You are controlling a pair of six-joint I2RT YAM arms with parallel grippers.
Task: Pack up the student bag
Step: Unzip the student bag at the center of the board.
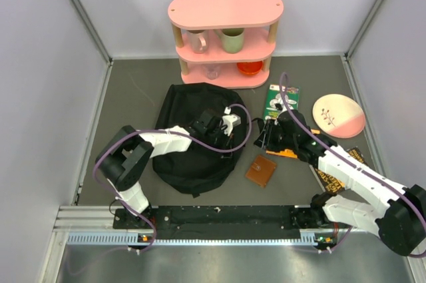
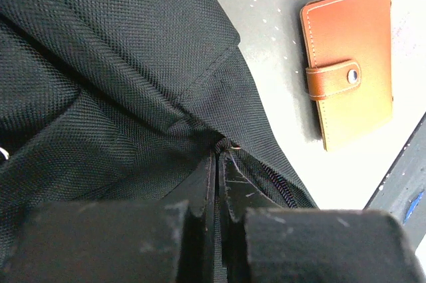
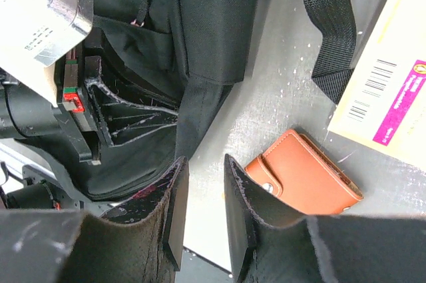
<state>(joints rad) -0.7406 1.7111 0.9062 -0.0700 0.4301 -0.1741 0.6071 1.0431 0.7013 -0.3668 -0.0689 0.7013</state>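
Observation:
The student bag (image 1: 190, 143) is a large black backpack lying flat at centre left. My left gripper (image 1: 223, 126) rests on its right edge. In the left wrist view the gripper (image 2: 219, 156) is shut on the bag's zipper pull strap (image 2: 229, 144), beside the zipper teeth (image 2: 283, 186). My right gripper (image 1: 265, 135) is just right of the bag. In the right wrist view it (image 3: 203, 163) is open and empty over bare table, between the bag (image 3: 206, 23) and a brown leather wallet (image 3: 306, 176). The wallet also shows in the top view (image 1: 261, 170) and in the left wrist view (image 2: 349, 63).
A pink shelf (image 1: 226, 10) with cups stands at the back. A green card pack (image 1: 283, 100) and a pink-and-white plate (image 1: 339, 115) lie at right. A dark printed packet (image 1: 339, 176) lies under the right arm. A cream barcoded package (image 3: 393, 96) and a bag strap (image 3: 329, 23) lie near the wallet.

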